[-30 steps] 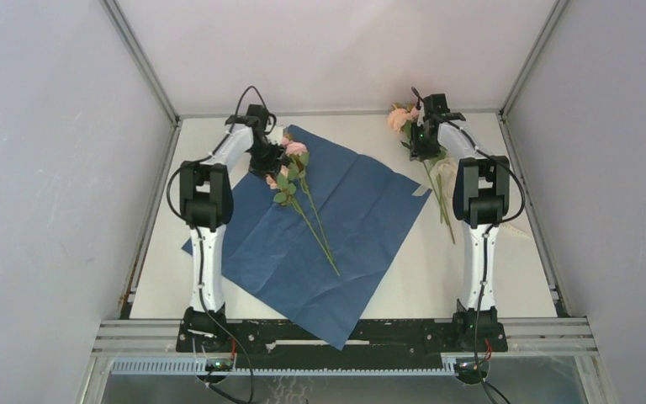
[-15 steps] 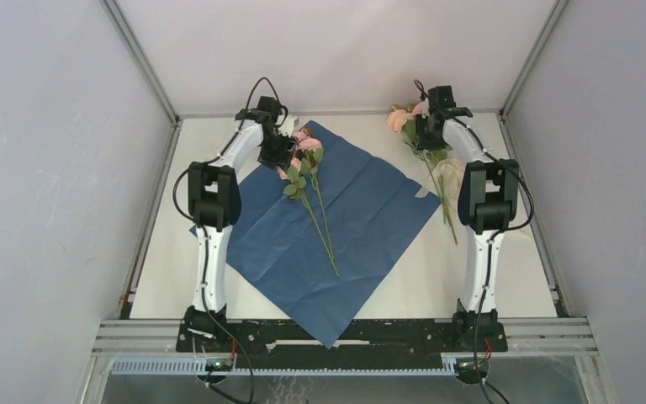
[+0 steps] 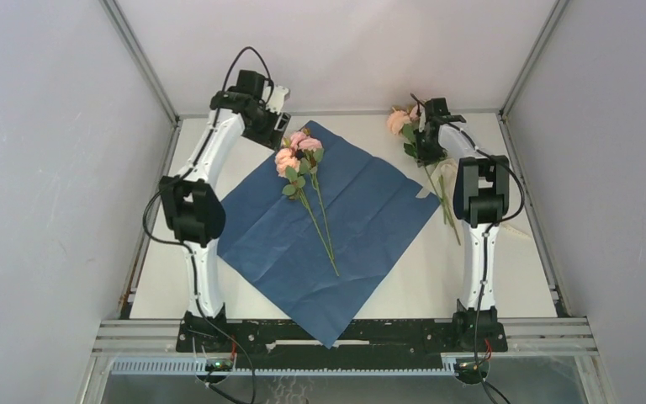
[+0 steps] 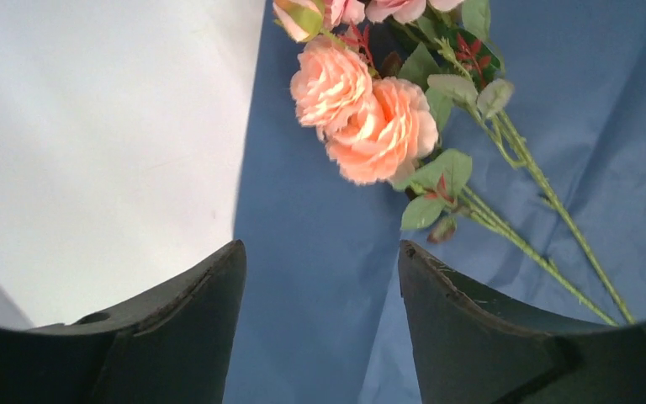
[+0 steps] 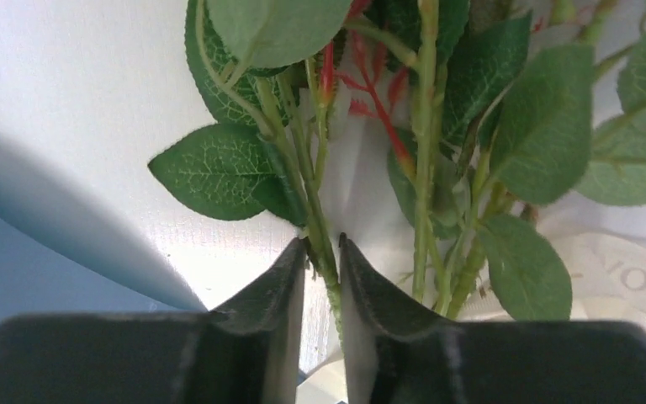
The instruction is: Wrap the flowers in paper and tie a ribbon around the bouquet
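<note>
Clamping one flower stem (image 5: 311,219), right fingers (image 5: 273,328), ribbon (image 5: 622,278) half hidden by leaves (image 5: 547,126), left fingers (image 4: 177,337) apart over paper (image 4: 320,252).

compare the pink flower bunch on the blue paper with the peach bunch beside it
The pink flower bunch lies on the blue paper sheet; the peach flower bunch lies off it. The right gripper pinches a peach-bunch stem; nothing holds the pink one. Both have green stems.
</note>
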### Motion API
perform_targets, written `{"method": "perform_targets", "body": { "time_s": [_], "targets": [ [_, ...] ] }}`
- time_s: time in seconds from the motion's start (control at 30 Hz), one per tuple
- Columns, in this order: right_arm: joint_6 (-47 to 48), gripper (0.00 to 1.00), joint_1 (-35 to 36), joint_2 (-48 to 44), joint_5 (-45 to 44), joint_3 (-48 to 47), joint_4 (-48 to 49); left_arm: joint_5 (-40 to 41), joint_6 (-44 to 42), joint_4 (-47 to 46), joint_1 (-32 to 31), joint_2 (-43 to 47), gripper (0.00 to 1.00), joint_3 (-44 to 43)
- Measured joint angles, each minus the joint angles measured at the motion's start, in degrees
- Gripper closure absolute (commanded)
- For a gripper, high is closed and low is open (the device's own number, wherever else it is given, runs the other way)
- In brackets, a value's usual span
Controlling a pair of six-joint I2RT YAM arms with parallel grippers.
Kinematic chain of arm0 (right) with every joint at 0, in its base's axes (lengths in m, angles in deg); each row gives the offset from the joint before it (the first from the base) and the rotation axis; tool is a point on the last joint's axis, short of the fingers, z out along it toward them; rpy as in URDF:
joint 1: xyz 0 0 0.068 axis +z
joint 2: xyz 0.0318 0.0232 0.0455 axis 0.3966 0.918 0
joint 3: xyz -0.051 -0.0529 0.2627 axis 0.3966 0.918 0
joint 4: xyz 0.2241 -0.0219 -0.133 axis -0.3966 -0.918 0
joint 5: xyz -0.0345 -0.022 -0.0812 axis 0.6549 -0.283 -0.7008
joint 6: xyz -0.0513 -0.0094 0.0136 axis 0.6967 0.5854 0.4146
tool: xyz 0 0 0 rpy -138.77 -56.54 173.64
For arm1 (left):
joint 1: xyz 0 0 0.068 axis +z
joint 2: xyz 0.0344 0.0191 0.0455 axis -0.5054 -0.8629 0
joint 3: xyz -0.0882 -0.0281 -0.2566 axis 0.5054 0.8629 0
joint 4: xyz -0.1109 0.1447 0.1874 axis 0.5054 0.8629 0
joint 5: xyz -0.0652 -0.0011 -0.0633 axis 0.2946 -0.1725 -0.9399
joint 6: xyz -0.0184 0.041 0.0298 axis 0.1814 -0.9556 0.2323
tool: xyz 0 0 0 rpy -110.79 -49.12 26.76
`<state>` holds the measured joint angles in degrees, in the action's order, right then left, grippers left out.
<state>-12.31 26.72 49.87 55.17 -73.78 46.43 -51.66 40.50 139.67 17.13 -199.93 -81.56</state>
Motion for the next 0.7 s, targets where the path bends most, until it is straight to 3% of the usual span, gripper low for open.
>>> {"method": "perform_targets", "body": {
  "time_s": [0.1,0.13,0.4,0.53,0.7],
  "targets": [
    [0.48,0.97,0.00,0.85,0.26,-0.42,-0.46,0.92,-2.05,1.09,0.35,4.44,0.27,1.57],
    [0.68,1.00,0.00,0.85,0.26,-0.57,-0.68,1.14,-2.51,1.33,0.55,5.73,0.27,2.51],
    [0.81,1.00,0.04,-2.01,-2.71,-0.96,-2.19,1.36,-4.39,3.30,5.68,11.91,0.27,8.74],
    [0.37,1.00,0.00,-12.79,-3.67,3.52,-0.90,1.31,-4.79,3.74,8.50,13.94,0.27,11.45],
    [-4.15,1.00,-0.76,-34.23,0.85,13.66,8.46,1.18,-5.18,4.07,10.84,16.83,0.25,14.86]
  ]
}}
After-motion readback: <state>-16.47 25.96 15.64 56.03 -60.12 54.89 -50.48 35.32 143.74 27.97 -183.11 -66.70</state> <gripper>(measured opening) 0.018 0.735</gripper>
